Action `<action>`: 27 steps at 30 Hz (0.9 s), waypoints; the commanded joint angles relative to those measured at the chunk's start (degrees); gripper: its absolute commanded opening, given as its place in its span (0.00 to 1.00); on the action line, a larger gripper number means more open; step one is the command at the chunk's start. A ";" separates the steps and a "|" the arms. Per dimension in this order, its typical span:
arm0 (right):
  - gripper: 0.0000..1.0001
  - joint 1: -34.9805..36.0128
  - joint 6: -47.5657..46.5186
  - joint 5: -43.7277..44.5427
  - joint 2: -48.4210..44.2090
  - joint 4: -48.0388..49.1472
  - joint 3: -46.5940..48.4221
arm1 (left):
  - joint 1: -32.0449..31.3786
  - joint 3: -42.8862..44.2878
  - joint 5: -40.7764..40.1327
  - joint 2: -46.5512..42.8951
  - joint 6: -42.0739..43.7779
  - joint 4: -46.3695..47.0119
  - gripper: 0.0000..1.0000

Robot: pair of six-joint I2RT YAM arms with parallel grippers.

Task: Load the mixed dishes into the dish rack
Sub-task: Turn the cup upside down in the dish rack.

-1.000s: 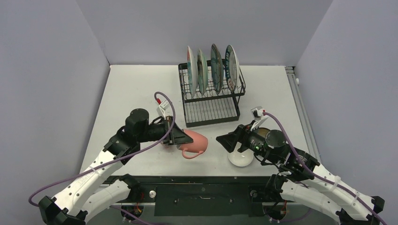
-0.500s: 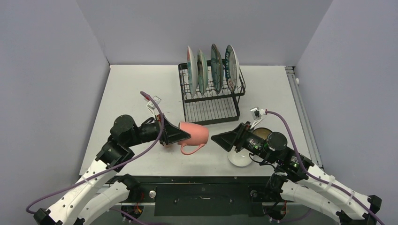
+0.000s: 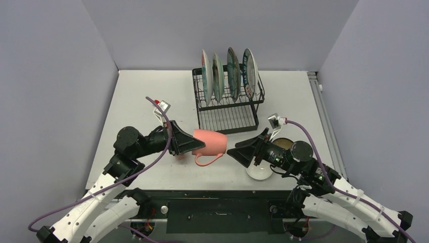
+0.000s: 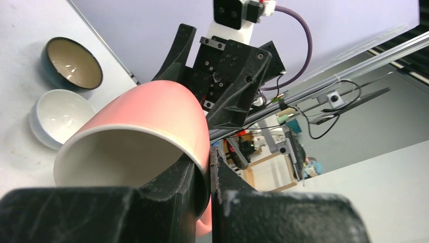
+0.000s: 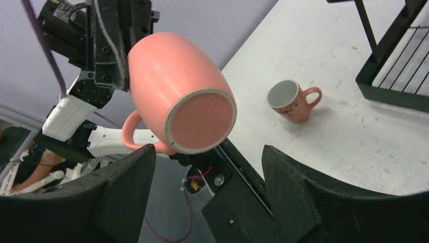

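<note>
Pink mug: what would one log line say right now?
left pincer: shut on pink mug rim | right pincer: open, facing mug base

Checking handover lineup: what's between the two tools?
A pink mug on its side: rim pinched by the left tool, base facing the open right tool. Clear in the top view.

Top view: white bowl [image 3: 259, 173] half under right arm [image 3: 303, 162]; dark bowl [image 3: 283, 143] mostly behind it. Second mug [image 5: 292, 101]: lettering too small to read. Rack [image 5: 389, 95] cut by right-wrist frame edge. Left wrist: left fingers [image 4: 172, 197] blurred up close; held mug [image 4: 152, 116], handle mostly hidden behind them.
</note>
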 commanded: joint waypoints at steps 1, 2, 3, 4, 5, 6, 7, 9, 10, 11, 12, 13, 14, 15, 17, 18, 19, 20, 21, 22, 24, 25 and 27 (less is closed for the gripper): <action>0.72 0.18 -12.57 -3.61 -1.09 -1.50 6.36 | 0.61 0.78 1.02 -1.89 -8.27 11.99 0.00; 0.72 0.19 -15.29 -3.94 -1.76 -1.76 7.01 | 0.62 0.62 1.14 -2.15 -9.09 12.40 0.00; 0.72 0.23 -16.58 -4.02 -2.17 -1.76 7.13 | 0.63 0.21 1.16 -2.25 -10.94 13.39 0.00; 0.72 0.25 -19.06 -4.28 -3.15 -1.68 7.12 | 0.68 -0.02 1.13 -2.48 -11.75 13.80 0.00; 0.72 0.31 -20.26 -4.70 -3.57 -1.43 7.02 | 0.71 -0.47 1.11 -2.59 -13.54 14.73 0.00; 0.72 0.34 -22.86 -4.98 -4.36 -1.44 7.01 | 0.76 -0.71 1.03 -2.78 -14.45 15.13 0.00; 0.72 0.35 -24.14 -5.20 -4.65 -1.56 7.11 | 0.82 -1.07 0.98 -2.87 -16.26 15.87 0.00; 0.72 0.41 -29.09 -6.64 -5.35 -2.50 7.52 | 0.90 -1.69 0.84 -2.97 -19.40 17.17 0.00; 0.71 0.48 -32.69 -6.96 -5.66 -3.18 7.74 | 0.90 -2.02 0.79 -2.90 -21.80 18.96 0.00; 0.71 0.59 -36.60 -7.19 -6.11 -3.53 8.06 | 0.90 -2.80 0.80 -2.84 -23.20 20.15 0.00; 0.71 0.66 -38.48 -7.23 -6.37 -4.23 8.27 | 0.90 -3.32 0.77 -2.80 -25.63 22.51 0.00; 0.70 0.79 -42.60 -7.31 -6.95 -4.53 8.59 | 0.90 -4.29 0.77 -2.79 -26.74 23.51 0.00; 0.70 0.89 -44.64 -7.38 -7.13 -5.00 8.76 | 0.90 -5.28 0.76 -2.94 -28.62 24.93 0.00; 0.70 1.00 -48.60 -7.76 -7.27 -5.19 9.15 | 0.90 -5.71 0.97 -3.00 -29.38 25.29 0.00; 0.70 1.22 -53.95 -8.82 -6.97 -6.19 10.03 | 0.92 -7.12 1.35 -3.33 -31.41 26.20 0.00; 0.70 1.32 -55.55 -9.19 -6.71 -7.07 10.44 | 0.91 -8.23 1.40 -3.50 -32.95 27.52 0.00; 0.70 1.55 -58.66 -9.84 -6.07 -7.49 11.26 | 0.90 -8.72 1.52 -3.80 -33.61 28.16 0.00; 0.72 1.71 -60.24 -10.14 -5.73 -8.23 12.10 | 0.90 -9.42 1.57 -4.00 -34.67 28.71 0.00; 0.75 1.98 -63.09 -10.62 -5.16 -8.96 12.54 | 0.90 -9.62 1.76 -4.25 -35.04 28.80 0.00; 0.76 2.31 -64.21 -11.08 -4.75 -9.36 13.63 | 0.92 -9.91 2.00 -4.36 -35.53 28.87 0.00; 0.79 2.83 -67.05 -11.49 -3.35 -10.59 15.44 | 0.97 -10.07 2.66 -4.59 -36.18 28.96 0.00; 0.80 3.00 -68.24 -11.54 -2.44 -11.20 16.05 | 0.94 -10.03 3.24 -4.73 -36.32 28.97 0.00; 0.80 3.60 -69.50 -11.67 -1.19 -11.95 17.61 | 0.96 -9.86 4.11 -4.66 -36.69 29.02 0.00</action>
